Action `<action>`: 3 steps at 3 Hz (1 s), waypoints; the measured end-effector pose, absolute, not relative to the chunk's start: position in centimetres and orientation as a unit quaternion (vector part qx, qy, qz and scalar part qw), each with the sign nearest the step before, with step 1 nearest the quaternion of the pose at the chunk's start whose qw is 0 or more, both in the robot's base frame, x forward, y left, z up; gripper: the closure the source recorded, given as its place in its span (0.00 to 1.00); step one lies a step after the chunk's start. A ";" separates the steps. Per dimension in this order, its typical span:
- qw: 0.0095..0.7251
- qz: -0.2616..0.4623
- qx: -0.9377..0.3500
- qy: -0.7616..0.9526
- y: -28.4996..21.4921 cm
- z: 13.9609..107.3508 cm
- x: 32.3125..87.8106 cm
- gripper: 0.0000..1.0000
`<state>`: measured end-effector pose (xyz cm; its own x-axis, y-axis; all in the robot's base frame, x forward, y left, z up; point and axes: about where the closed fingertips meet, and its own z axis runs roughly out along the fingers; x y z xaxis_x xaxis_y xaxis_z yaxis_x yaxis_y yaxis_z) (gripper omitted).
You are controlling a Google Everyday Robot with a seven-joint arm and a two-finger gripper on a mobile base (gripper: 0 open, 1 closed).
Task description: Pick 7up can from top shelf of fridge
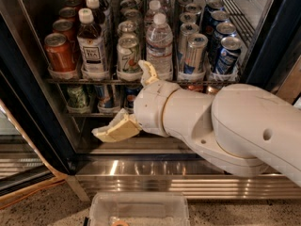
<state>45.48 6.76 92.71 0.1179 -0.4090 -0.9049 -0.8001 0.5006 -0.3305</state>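
End effector released, fingers spread wide, at the front edge of the top shelf; upper finger just beside the 7up can in the fridge

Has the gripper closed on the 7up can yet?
No: the gripper, fingers spread and empty, hangs in front of the top shelf, where the 7up can stands.
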 end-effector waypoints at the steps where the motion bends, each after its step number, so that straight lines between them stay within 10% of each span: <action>1: 0.588 0.152 -0.450 0.655 6.0 92.1 47.2 0.00; 3: 0.597 0.143 -0.438 0.657 6.2 92.3 47.3 0.00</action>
